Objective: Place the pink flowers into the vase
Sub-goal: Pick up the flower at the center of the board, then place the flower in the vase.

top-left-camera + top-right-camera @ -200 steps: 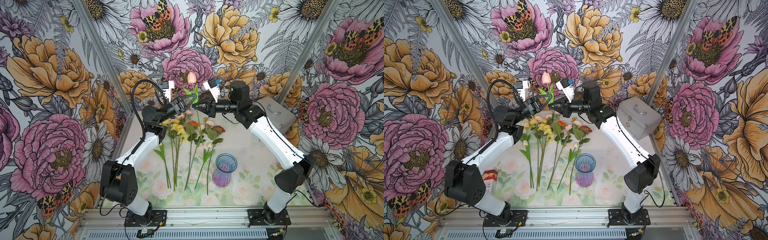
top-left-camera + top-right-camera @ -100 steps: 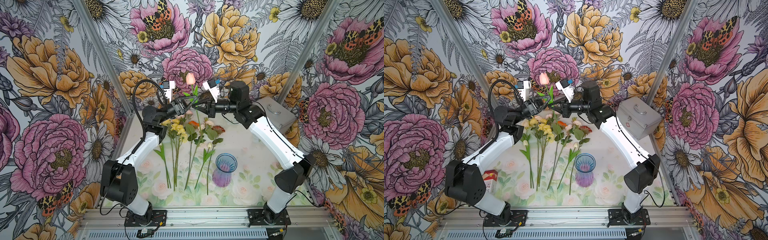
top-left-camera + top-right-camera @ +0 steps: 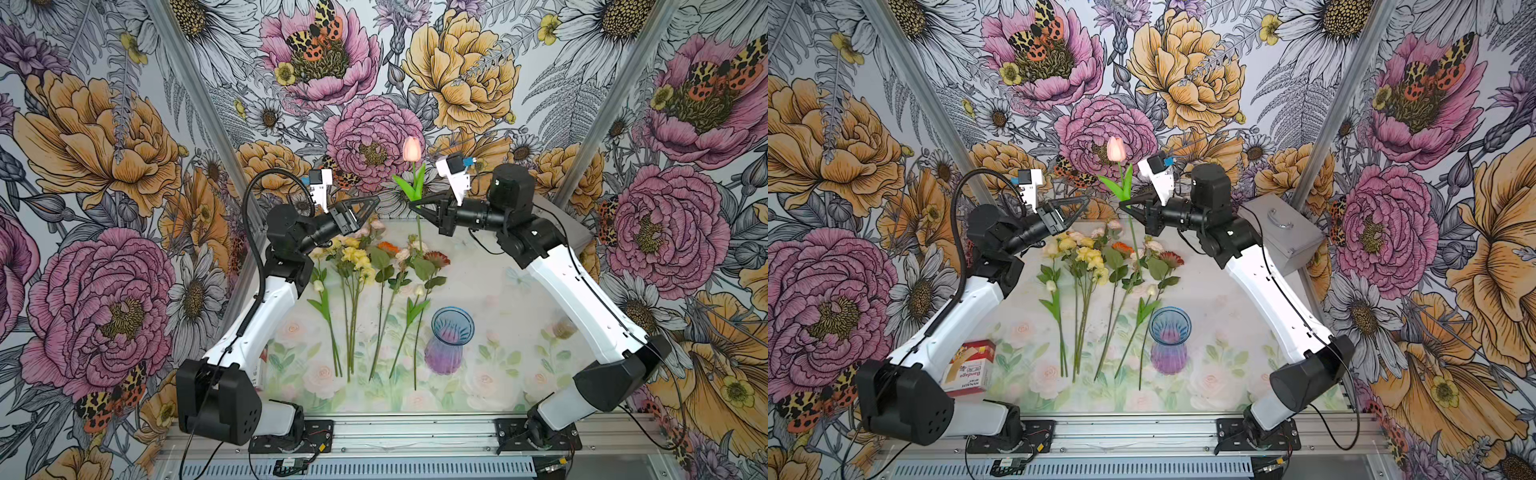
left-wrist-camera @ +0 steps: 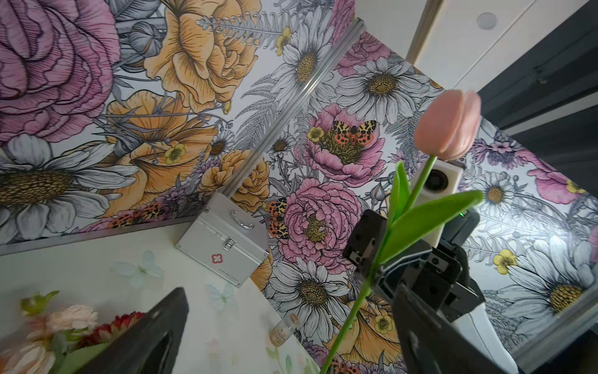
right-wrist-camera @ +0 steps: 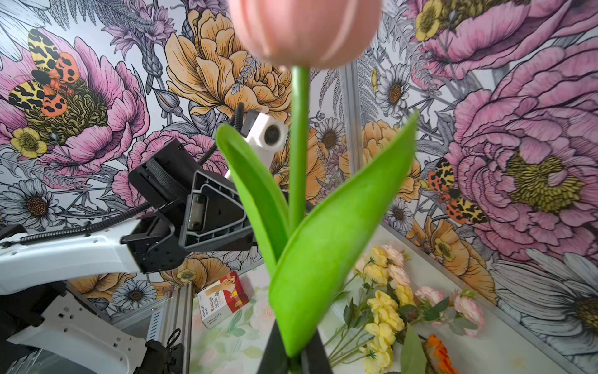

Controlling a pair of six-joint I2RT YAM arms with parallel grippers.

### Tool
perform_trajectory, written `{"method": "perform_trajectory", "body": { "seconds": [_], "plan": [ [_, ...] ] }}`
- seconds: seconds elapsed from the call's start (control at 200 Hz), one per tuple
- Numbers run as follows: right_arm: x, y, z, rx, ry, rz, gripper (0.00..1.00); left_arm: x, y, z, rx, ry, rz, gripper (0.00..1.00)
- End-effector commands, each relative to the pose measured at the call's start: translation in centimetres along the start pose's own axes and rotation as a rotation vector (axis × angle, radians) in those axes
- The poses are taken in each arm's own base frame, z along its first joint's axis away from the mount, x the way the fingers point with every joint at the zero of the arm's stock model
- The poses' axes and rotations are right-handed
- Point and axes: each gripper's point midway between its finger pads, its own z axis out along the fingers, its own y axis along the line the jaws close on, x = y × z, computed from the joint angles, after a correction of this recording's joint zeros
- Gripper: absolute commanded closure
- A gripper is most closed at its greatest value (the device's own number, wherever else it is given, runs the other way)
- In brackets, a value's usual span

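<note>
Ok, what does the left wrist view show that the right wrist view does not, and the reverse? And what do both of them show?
Only the left wrist view: the silver case with a red cross, and the right gripper shut on the stem of the pink tulip.
Only the right wrist view: the bandage box, the yellow flowers and the open left gripper.
Both: the pink tulip, held up in the air, and pale pink blooms lying on the table.

Cut off at the right wrist view's edges: tulip [image 5: 304,29] bloom, most of right tool [image 5: 293,356]. Blurred in the left wrist view: bottle [image 4: 284,331].
</note>
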Motion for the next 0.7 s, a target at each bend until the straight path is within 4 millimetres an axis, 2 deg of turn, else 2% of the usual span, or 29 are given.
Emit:
{"method": "perform_trajectory", "body": {
  "seconds": [0.0, 0.195, 0.34, 0.505, 0.696],
  "plan": [
    [0.0, 0.6, -2.2, 0.067, -0.022, -0.053, 1.00, 1.3, 4.0, -2.6, -0.306, 0.051, 0.085, 0.01],
    [2.4, 1.9, -4.8, 0.108, -0.009, -0.042, 1.00, 2.1, 7.0, -5.0, -0.500, 0.025, 0.110, 0.01],
    [4.0, 2.5, -6.3, 0.141, -0.005, -0.032, 1.00, 3.6, 10.1, -6.1, -0.611, 0.026, 0.096, 0.01],
    [5.6, 2.9, -7.0, 0.149, 0.010, -0.013, 1.00, 5.6, 12.5, -6.1, -0.692, 0.061, 0.106, 0.01],
    [8.4, 3.0, -7.3, 0.147, 0.046, 0.012, 1.00, 6.8, 14.0, -6.5, -0.750, 0.075, 0.108, 0.01]
  ]
}}
